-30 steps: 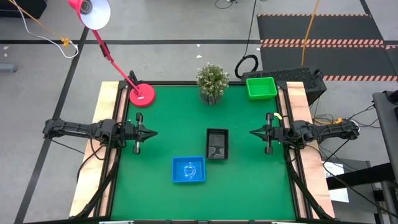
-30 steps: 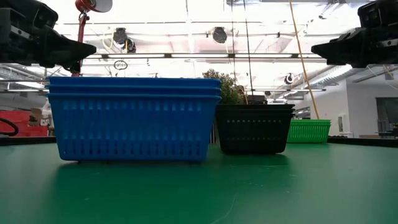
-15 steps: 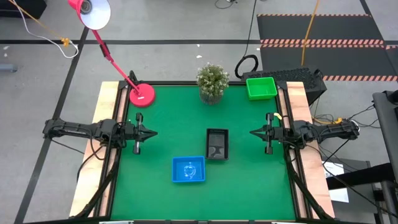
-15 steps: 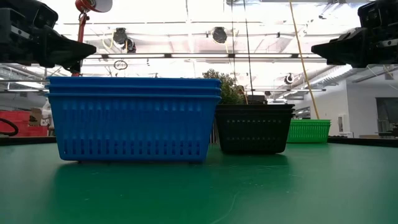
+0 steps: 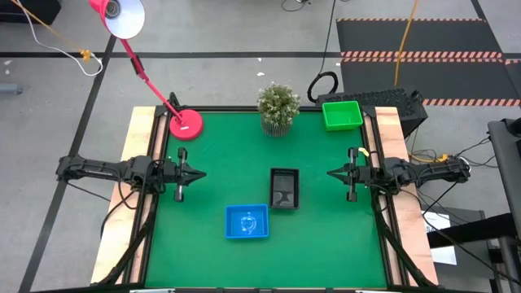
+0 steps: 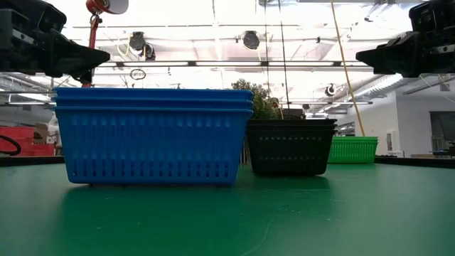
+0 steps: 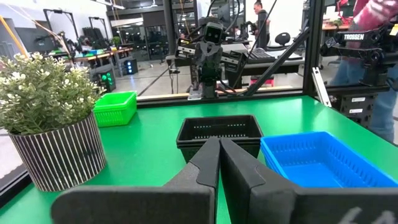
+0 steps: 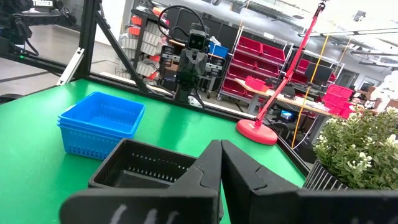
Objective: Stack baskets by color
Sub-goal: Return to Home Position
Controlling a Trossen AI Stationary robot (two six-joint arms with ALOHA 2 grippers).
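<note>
Green counter (image 5: 326, 236) seen from above, with both arms drawn back to its side edges

Left gripper (image 5: 201, 173) – hangs over the left edge of the counter, pointing toward the middle; in its wrist view the two dark fingers are pressed together with nothing between them

Red lamp base (image 5: 186, 124) – sits near the far left corner, with its stem slanting up and away to the left

Blue baskets (image 5: 246, 222) – a nested stack standing left of centre on the near part of the counter; in the low view the rims show one above another. The stack is upright and well apart from both grippers

Potted plant (image 5: 278, 107) – stands at the middle of the far edge, in a striped pot

Black baskets (image 5: 284, 188) – a nested stack near the centre, just beside the far right corner of the blue stack; whether the two stacks touch cannot be told, nor how many black baskets are in it

Green baskets (image 5: 342, 115) – at the far right corner, apart from everything else; their number cannot be told

Right gripper (image 5: 330, 174) – hangs over the right edge, facing the left one across the counter, its fingers likewise closed on nothing
</note>
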